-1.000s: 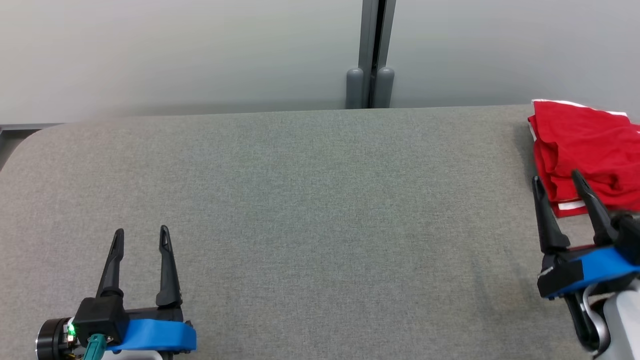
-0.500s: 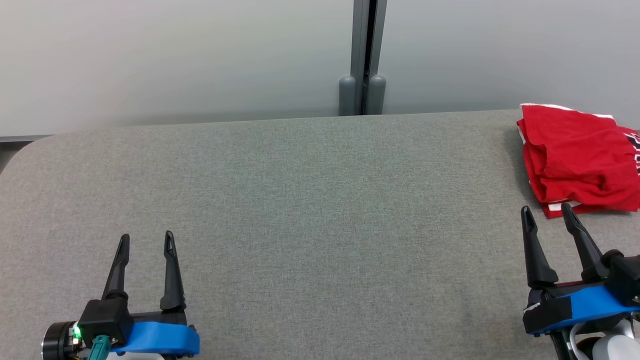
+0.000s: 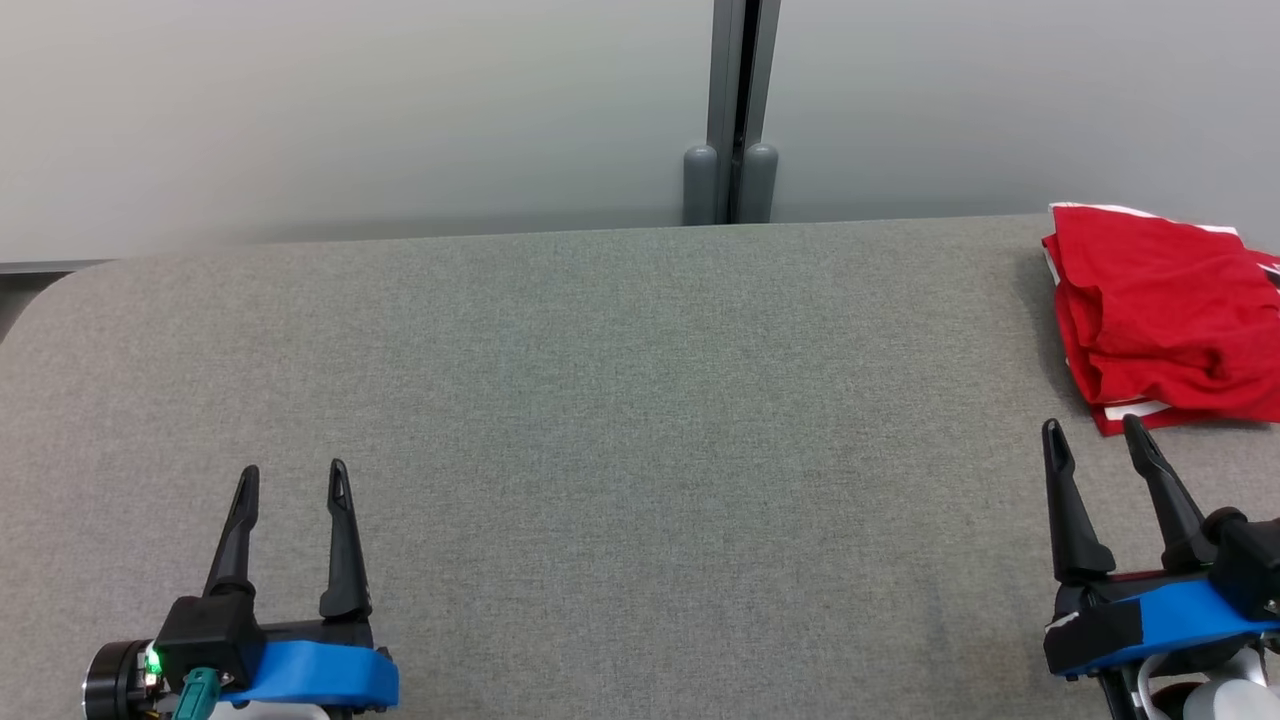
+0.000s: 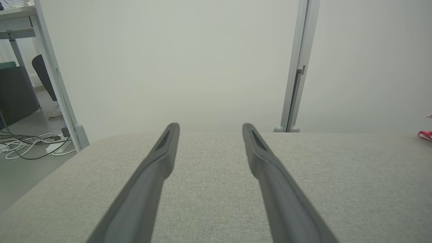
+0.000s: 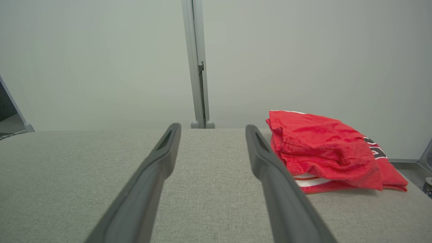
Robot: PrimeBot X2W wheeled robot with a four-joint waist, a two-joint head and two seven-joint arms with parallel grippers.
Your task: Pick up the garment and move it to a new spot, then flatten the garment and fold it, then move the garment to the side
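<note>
Near garment (image 3: 1160, 300), right gripper (image 3: 1092, 428), perhaps aloft.

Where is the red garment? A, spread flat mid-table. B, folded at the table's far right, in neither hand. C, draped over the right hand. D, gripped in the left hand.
B: the red garment lies folded at the right end of the table, beyond the open, empty right hand.

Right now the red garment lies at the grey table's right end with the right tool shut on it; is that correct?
Not quite: the right tool is open and empty, as the right wrist view shows. The red garment does lie at the grey table's right end.
</note>
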